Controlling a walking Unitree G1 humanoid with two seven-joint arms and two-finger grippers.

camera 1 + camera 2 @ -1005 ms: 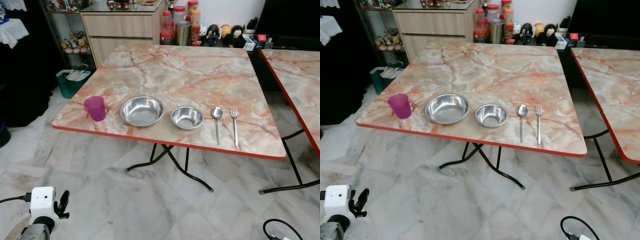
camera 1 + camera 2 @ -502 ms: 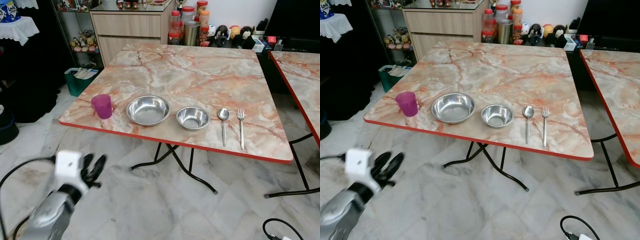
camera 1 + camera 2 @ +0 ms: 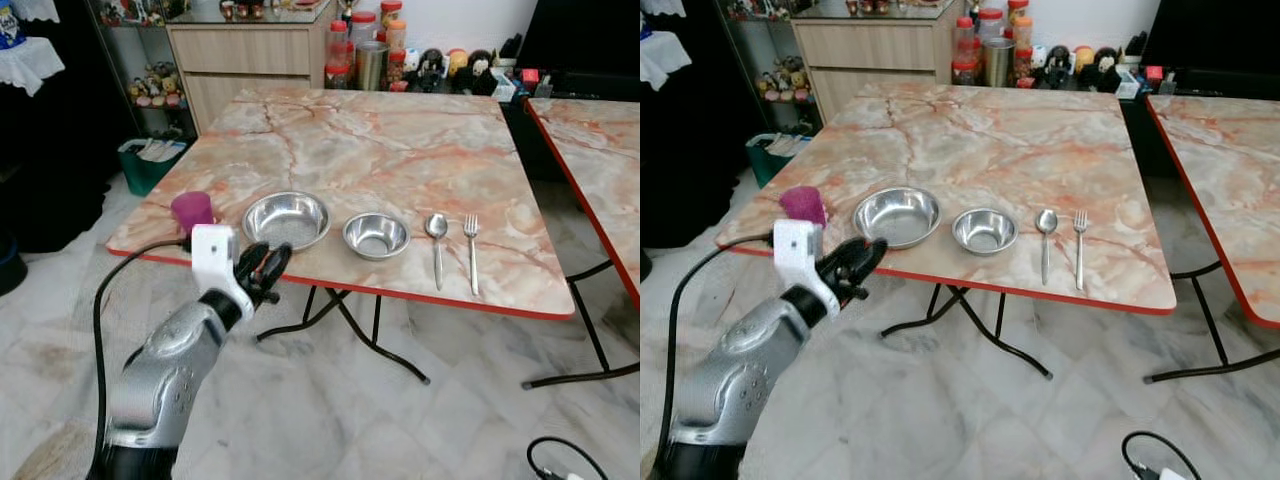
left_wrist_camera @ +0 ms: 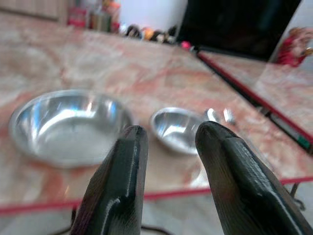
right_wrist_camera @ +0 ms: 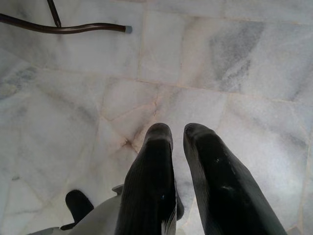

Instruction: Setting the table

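On the marble table, along its near edge, stand a purple cup, a large steel bowl, a small steel bowl, a spoon and a fork. My left gripper is raised just before the table's red edge, below the large bowl and right of the cup. It is open and holds nothing. In the left wrist view the left gripper points over the large bowl and small bowl. My right gripper hangs over the floor, fingers close together.
A second marble table stands at the right with a gap between. Behind are a wooden cabinet, jars and a green bin. Black folding legs run under the table. A cable hangs from my right gripper.
My left arm has risen from low at the left up to the table's front edge and now covers the lower part of the purple cup. The tableware has not moved.
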